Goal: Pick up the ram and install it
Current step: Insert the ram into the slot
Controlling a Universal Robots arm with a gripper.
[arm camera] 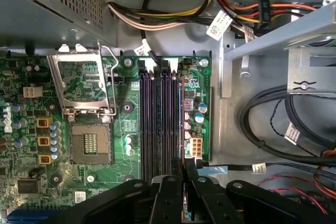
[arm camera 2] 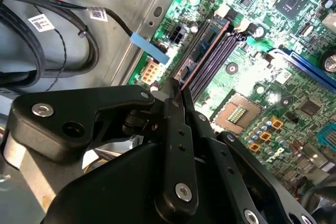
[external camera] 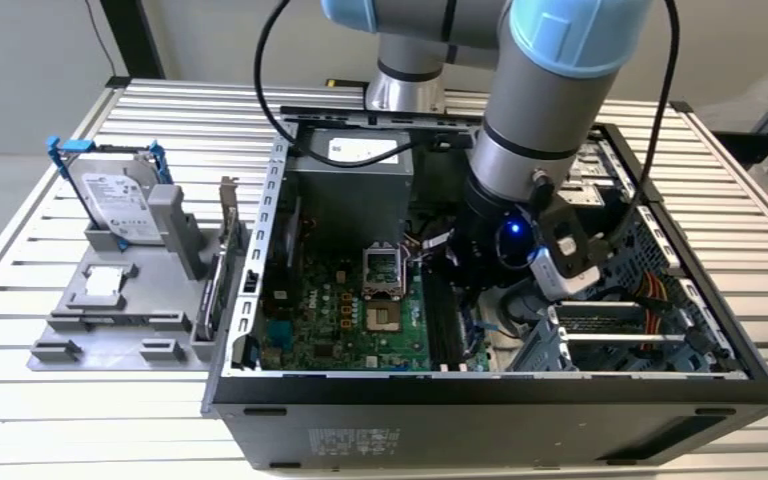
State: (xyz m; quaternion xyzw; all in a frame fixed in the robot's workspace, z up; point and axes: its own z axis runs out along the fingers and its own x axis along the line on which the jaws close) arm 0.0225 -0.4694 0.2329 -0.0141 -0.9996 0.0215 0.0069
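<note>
A slatted aluminium worktop carries an open black computer case, its green motherboard studded with small round capacitors and a square, bare processor socket. In the exterior view a grey holder sits at about 9 o'clock from the case, with a boxy silver hard drive standing upright in blue rails. The arm reaches down inside the case. In both wrist views the black end effector is pinched narrow on the ram, a thin stick seen edge-on, lying along the outermost of the long dark memory slots. Bundled black cables and red-yellow wires crowd the bare metal wall beside the slots.
</note>
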